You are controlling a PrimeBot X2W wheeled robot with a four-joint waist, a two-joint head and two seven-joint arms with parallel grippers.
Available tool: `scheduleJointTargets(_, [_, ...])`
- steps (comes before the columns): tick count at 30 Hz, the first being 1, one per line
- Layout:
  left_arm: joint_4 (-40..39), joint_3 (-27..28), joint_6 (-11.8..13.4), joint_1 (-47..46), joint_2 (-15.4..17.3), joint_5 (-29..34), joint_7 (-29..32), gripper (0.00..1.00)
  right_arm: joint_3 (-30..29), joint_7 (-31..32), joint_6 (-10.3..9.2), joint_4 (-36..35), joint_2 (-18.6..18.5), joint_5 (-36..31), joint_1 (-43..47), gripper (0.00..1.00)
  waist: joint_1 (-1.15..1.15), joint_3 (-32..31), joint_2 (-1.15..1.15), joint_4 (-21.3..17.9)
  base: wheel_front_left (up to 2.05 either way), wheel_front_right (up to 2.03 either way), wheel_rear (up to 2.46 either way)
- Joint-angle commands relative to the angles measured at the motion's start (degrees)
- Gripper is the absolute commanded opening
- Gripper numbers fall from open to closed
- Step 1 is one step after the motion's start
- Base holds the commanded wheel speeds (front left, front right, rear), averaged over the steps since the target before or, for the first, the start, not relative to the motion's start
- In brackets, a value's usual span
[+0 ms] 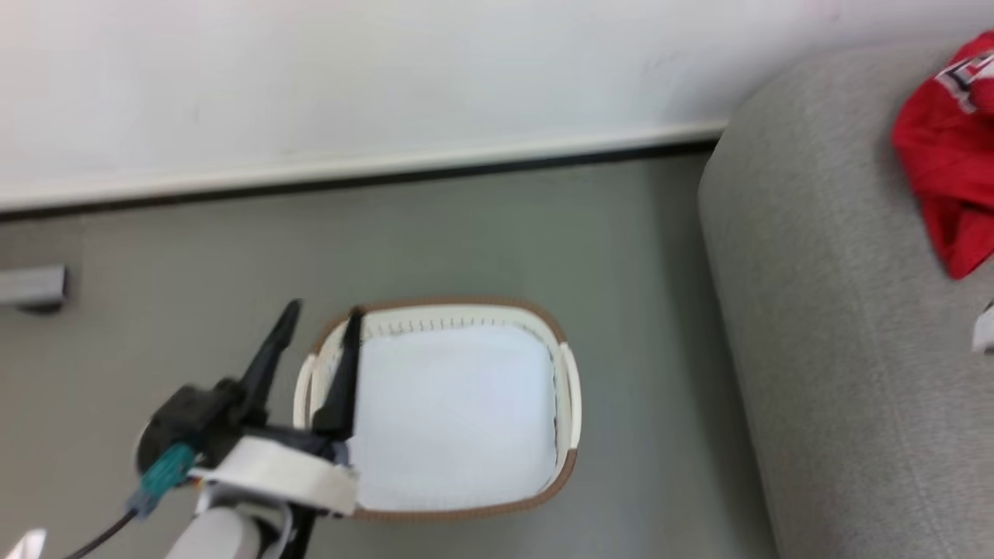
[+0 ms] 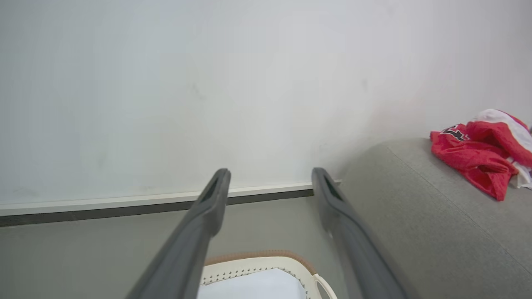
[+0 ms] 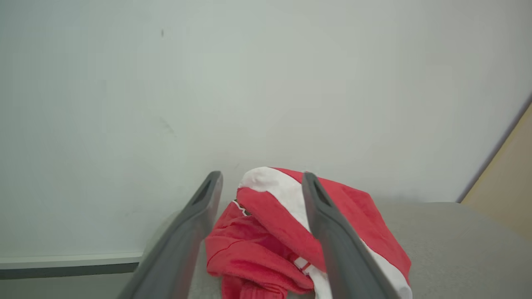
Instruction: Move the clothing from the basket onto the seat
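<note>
The red jersey (image 1: 943, 155) with white trim lies crumpled on the light-grey sofa (image 1: 839, 349), at the far right of the head view. The cream basket (image 1: 571, 404) with its brown rim stands on the floor left of the sofa, and inside it I see just the white cloth lining. My left gripper (image 1: 322, 314) hangs open above the basket's left rim, nothing between its fingers. In the left wrist view the gripper (image 2: 270, 174) points at the wall, with the basket (image 2: 257, 255) below and the jersey (image 2: 478, 153) to the right. My right gripper (image 3: 262, 178) is open and held level, with the jersey (image 3: 266, 249) ahead of it.
A white wall with a pale baseboard (image 1: 349, 167) runs behind the grey floor (image 1: 194, 256). A grey metal piece (image 1: 31, 287) juts in at the left edge. A beige panel (image 3: 507, 187) stands beyond the sofa (image 3: 449, 232) in the right wrist view.
</note>
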Motion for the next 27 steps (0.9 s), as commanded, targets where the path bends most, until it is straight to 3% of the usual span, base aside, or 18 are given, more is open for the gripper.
scheduleJointTargets(1, [0.1,2.9,0.1,3.4,-0.6,1.4,0.0,1.00,1.8,0.0,-0.15,-2.4,0.6,1.9,4.4,1.00,0.01,-6.4,0.00,-1.4,0.00,0.00,0.00])
scheduleJointTargets(9, [2.3,14.2,-2.6,15.6,-5.0,5.1,0.0,1.00,12.0,0.0,-0.15,-11.2,2.4,8.5,19.8,1.00,0.01,-14.5,0.00,0.7,0.00,0.00,0.00])
scheduleJointTargets(14, [4.3,19.3,-5.8,20.8,-8.1,7.7,0.0,1.00,16.1,0.0,-0.15,-14.9,3.4,9.4,29.0,1.00,0.01,-18.1,0.00,2.5,0.00,0.00,0.00])
scheduleJointTargets(21, [7.6,23.8,-9.2,23.4,-10.9,12.3,0.0,1.00,21.8,0.0,-0.15,-13.8,3.6,13.1,36.8,1.00,0.01,-19.9,0.00,3.6,0.00,0.00,0.00])
scheduleJointTargets(27, [9.0,26.2,-11.1,23.2,-12.6,14.7,0.0,1.00,24.0,0.0,-0.15,-12.5,3.6,15.0,37.2,1.00,0.01,-20.5,0.00,3.7,0.00,0.00,0.00])
